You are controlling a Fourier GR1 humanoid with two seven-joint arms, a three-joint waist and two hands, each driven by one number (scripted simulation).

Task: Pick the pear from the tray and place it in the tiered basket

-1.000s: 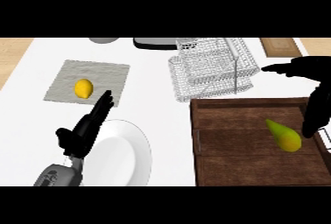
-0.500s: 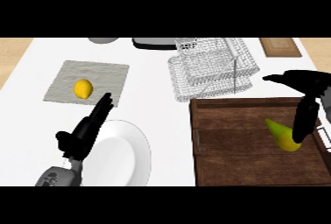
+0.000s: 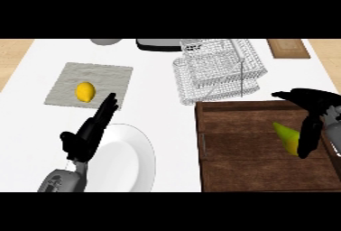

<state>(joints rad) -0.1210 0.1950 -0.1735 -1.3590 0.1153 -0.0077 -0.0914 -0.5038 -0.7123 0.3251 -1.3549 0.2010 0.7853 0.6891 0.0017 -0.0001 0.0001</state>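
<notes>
you're at the grasp step: the pear (image 3: 286,135) lies at the right side of the tray (image 3: 240,149), and your right hand (image 3: 318,104) hangs wide open just beside it, nothing held yet. next, curl round the pear, lift it, and carry it to the tiered basket (image 3: 220,72) beyond the tray's far edge.

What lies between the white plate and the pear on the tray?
In the head view: a narrow strip of bare counter, then the left wall of the tray and its bare wooden floor. Nothing else lies between the plate and the pear.
</notes>
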